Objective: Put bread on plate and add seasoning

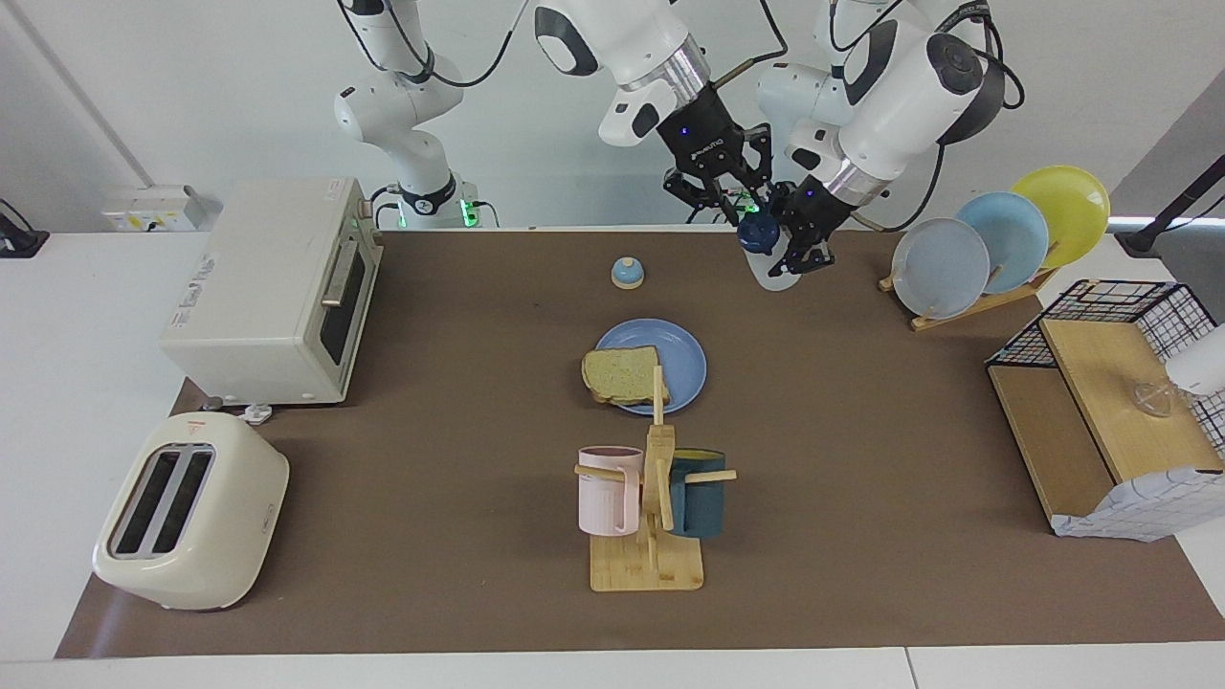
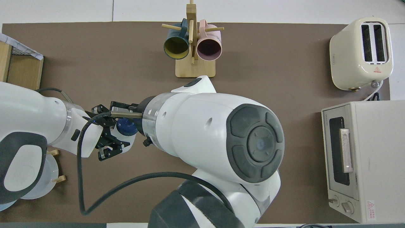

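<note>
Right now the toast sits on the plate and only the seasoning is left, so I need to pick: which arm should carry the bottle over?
Left. The left gripper is shut on the seasoning bottle; the right gripper only meets its cap.

plate approach: clear above | mug rack: stands clear beyond

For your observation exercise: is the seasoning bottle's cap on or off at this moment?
On. The dark blue cap sits atop the seasoning bottle, which the left gripper holds.
</note>
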You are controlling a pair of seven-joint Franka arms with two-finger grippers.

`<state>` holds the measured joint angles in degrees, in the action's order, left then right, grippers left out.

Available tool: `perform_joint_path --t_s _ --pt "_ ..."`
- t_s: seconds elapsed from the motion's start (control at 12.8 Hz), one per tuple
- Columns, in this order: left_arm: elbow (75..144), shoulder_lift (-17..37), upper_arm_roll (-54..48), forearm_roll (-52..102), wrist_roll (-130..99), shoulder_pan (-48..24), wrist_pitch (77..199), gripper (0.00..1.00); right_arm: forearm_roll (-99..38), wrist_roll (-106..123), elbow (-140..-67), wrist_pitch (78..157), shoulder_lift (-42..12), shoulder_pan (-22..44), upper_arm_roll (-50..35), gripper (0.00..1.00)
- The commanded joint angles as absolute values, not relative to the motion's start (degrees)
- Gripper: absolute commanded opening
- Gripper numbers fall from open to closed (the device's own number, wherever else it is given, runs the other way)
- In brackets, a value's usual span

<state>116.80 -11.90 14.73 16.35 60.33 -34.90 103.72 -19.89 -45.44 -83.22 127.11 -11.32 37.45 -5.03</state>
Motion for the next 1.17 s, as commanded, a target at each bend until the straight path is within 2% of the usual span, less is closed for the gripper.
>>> perform_joint_path --t_s 0.0,0.47,0.7,0.86,0.94,1.01,1.09 --pt "118.65 -13.71 14.94 17.75 61.7 -34.54 103.8 0.0 -18.63 -46.67 -81.91 127.53 -12.3 37.53 -5.27 0.38" --pt "118.74 -13.8 14.94 18.11 61.7 -34.54 103.71 0.0 -17.05 -46.58 -82.71 127.44 -12.22 37.62 -5.36 0.29" --pt "118.65 -13.71 14.94 18.72 61.52 -34.45 103.71 0.0 -16.7 -46.58 -82.71 127.44 -12.3 37.62 -5.36 0.29" --pt "118.65 -13.71 14.94 18.81 61.52 -34.45 103.71 0.0 -16.44 -46.49 -82.71 127.44 -12.3 37.62 -5.36 0.17" --pt "118.65 -13.71 14.94 18.81 61.52 -34.45 103.71 0.0 -16.44 -46.49 -82.71 127.35 -12.3 37.62 -5.36 0.04" --pt "118.65 -13.71 14.94 18.81 61.52 -34.45 103.71 0.0 -16.52 -46.58 -82.71 127.27 -12.3 37.62 -5.36 0.0" --pt "118.65 -13.71 14.94 18.81 61.44 -34.45 103.71 0.0 -16.7 -46.76 -82.71 127.09 -12.3 37.53 -5.36 0.0"
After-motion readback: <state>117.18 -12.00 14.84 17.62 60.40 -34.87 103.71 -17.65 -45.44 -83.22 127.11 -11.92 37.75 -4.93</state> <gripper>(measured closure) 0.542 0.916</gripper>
